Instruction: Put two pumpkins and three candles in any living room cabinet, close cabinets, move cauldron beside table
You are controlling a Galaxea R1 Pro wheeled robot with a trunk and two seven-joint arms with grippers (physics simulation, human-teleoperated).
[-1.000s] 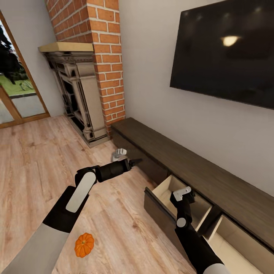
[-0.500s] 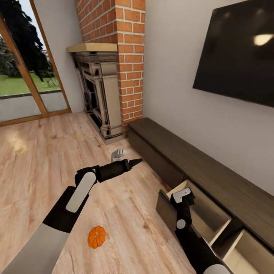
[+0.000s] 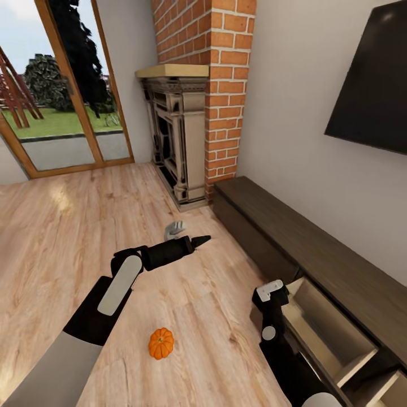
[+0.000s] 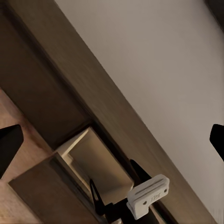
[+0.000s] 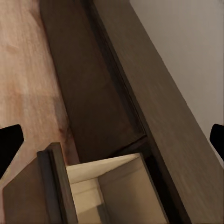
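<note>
One pumpkin (image 3: 161, 343) sits on the wood floor (image 3: 56, 237) below the left forearm, well apart from the long dark cabinet (image 3: 316, 260) against the wall under the TV (image 3: 373, 96); two cabinet drawers stand pulled out, tan insides showing, nothing visible in them. Left gripper (image 3: 199, 241) held out level over the floor toward the cabinet, empty, fingers spread wide in its wrist view. Right gripper (image 3: 271, 289) at the front edge of the nearer open drawer (image 3: 325, 328), fingers likewise wide apart in its wrist view, holding nothing; brick chimney and fireplace surround (image 3: 178, 141) beyond.
</note>
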